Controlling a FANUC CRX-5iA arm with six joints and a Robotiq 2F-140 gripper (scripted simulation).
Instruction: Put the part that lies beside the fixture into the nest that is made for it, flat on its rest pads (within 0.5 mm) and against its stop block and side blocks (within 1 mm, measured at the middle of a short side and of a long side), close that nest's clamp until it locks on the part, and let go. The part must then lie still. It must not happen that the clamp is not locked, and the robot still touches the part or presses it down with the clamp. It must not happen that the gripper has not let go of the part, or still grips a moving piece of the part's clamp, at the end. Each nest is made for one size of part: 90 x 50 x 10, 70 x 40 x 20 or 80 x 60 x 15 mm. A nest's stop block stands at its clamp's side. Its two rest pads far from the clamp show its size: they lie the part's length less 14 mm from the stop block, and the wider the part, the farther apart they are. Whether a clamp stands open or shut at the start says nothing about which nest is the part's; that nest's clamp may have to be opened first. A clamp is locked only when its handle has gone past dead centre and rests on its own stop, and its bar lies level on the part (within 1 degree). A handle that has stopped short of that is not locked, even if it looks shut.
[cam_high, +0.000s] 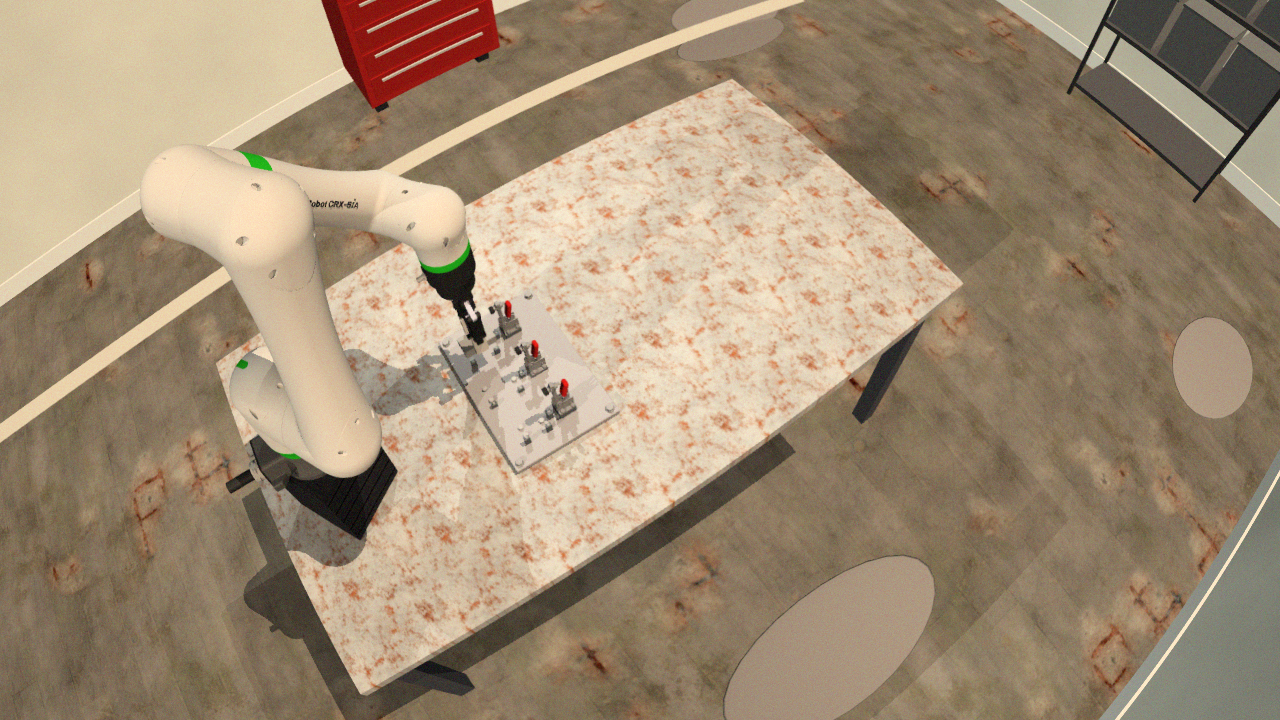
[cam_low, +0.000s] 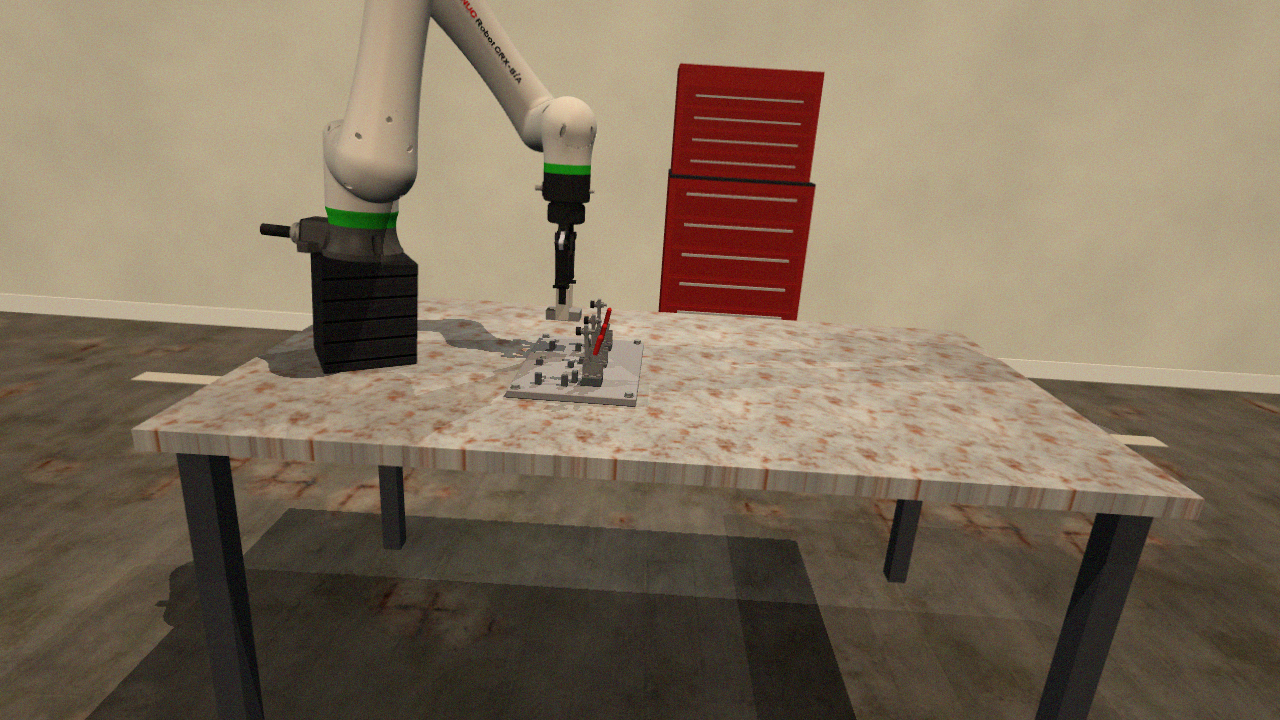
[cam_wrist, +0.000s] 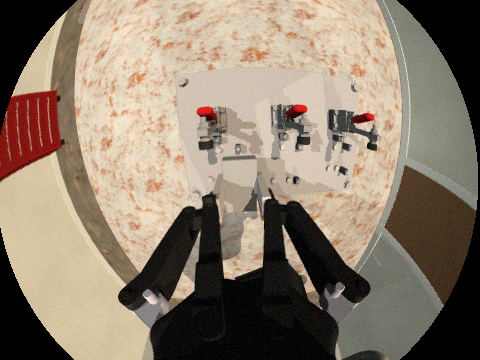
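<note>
Gripping the grey rectangular metal block (cam_low: 552, 313) (cam_wrist: 239, 172) between its fingers, the black two-finger gripper (cam_high: 474, 329) (cam_low: 563, 302) (cam_wrist: 240, 182) holds it above the end of the flat grey fixture plate (cam_high: 572, 383) (cam_low: 617, 386) (cam_wrist: 240, 82), beside the red-handled metal clamp (cam_high: 510, 322) (cam_wrist: 217, 126).

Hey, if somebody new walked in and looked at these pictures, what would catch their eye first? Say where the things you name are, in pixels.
Probably the big cream-white robot arm with green rings (cam_high: 273, 232) (cam_low: 380, 116), standing at one end of the speckled stone-look table (cam_high: 680, 268) (cam_low: 805, 394) (cam_wrist: 150, 40). Next, the tall red metal drawer cabinet (cam_high: 420, 44) (cam_low: 738, 210) (cam_wrist: 30, 130) by the wall, then three small bright red clamp handles in a row on the pale grey fixture plate (cam_high: 581, 367) (cam_low: 626, 358) (cam_wrist: 245, 85).
</note>
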